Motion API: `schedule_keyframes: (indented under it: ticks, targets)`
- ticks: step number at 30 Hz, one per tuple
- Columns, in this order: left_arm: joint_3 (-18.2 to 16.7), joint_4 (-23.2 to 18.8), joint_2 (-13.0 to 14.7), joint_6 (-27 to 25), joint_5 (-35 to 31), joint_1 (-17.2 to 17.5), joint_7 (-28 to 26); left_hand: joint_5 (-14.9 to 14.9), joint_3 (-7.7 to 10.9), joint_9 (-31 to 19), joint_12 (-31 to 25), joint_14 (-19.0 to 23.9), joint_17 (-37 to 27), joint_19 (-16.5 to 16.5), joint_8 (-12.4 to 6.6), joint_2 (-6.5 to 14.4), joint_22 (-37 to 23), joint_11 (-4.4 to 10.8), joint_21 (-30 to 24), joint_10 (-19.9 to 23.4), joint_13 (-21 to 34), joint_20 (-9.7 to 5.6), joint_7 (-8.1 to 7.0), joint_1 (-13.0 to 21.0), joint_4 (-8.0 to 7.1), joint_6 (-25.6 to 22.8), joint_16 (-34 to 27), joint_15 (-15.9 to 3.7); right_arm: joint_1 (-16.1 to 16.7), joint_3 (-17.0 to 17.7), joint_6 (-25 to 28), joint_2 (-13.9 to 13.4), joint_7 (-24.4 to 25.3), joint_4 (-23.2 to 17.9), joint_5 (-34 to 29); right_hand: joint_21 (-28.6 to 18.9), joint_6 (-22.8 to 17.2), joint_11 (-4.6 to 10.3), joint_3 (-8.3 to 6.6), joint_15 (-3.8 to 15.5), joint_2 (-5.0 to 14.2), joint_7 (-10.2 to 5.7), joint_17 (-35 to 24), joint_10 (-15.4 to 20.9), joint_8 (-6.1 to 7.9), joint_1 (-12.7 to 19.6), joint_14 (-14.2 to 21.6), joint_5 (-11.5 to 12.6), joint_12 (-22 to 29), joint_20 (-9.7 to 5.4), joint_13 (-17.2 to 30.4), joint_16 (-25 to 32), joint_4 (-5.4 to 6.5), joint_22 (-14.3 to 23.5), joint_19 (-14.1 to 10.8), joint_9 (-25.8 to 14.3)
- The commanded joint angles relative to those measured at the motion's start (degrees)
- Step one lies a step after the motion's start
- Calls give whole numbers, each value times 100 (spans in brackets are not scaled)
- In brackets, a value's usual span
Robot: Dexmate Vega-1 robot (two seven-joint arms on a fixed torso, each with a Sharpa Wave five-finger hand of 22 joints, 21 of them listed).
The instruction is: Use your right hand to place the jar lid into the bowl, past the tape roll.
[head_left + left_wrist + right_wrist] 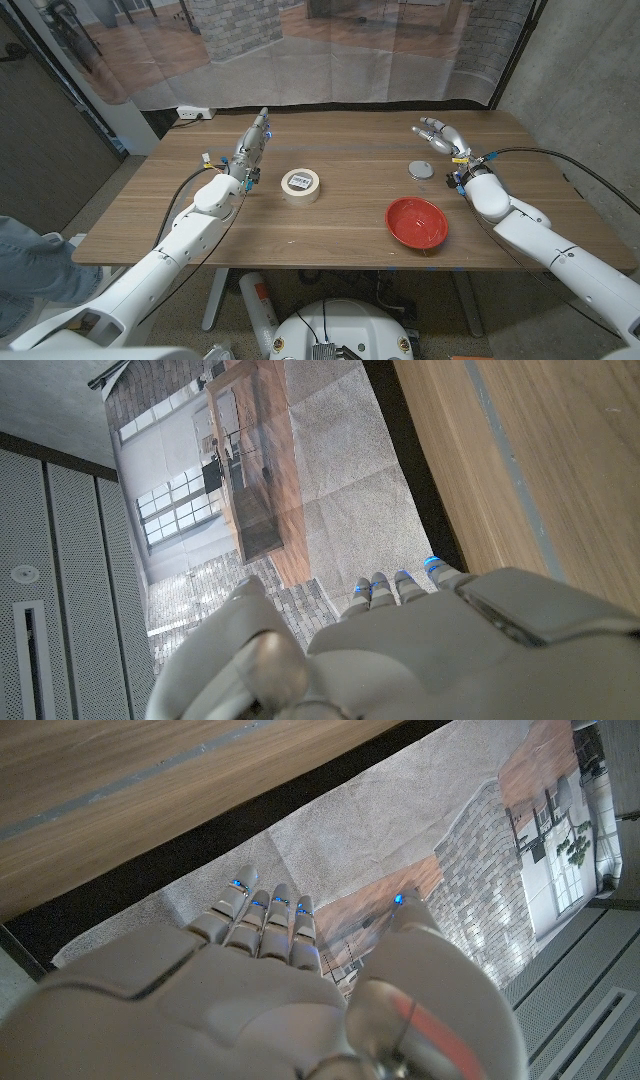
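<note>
A round grey jar lid (pixel 421 170) lies on the wooden table (pixel 340 225), right of centre. In front of it sits a red bowl (pixel 417 221), with nothing in it. A white tape roll (pixel 301 185) lies near the table's middle, to the left of both. My right hand (pixel 443 137) is raised behind and to the right of the lid, fingers straight and apart, holding nothing; the right wrist view shows its fingers (pixel 262 915) pointing past the table's far edge. My left hand (pixel 254 143) stands on the left side, fingers extended together, holding nothing.
A white power strip (pixel 194 113) lies on the table at its far left corner. A person's blue trouser leg shows at the left edge. A printed sheet (pixel 330 55) hangs behind the table.
</note>
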State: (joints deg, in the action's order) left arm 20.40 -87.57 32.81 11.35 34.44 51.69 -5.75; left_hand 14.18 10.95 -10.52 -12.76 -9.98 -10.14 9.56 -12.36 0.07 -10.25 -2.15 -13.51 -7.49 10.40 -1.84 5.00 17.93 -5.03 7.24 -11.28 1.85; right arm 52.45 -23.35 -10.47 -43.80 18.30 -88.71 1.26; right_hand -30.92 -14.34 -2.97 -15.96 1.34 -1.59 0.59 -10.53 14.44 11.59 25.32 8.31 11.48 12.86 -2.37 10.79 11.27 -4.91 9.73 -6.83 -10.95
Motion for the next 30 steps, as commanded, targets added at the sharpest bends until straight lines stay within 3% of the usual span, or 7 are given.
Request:
schedule_keyframes:
  ticks: [1,30]
  targets:
    - [-2,-98,35,-51,-25,36,-43,-9,16,-13,-19,-59,-13,648,-26,2,-11,-11,11,17,17,-373,-8,54,35,-36,-15,35,16,-62,181,-136,78,-153,-375,18,-32,18,-10,1,3,-15,-24,11,9,79,37,27,15,-170,14,29,-48,21,-45,-18]
    - [-17,-156,34,-21,-79,104,-127,-37,-9,-12,8,-16,-14,600,-2,29,-14,-70,51,95,18,-386,43,86,57,-133,13,62,9,-239,750,-346,217,-451,-1082,113,34,66,-18,-1,13,-76,-31,-37,-20,131,35,38,-10,-152,16,14,-91,22,-75,-22]
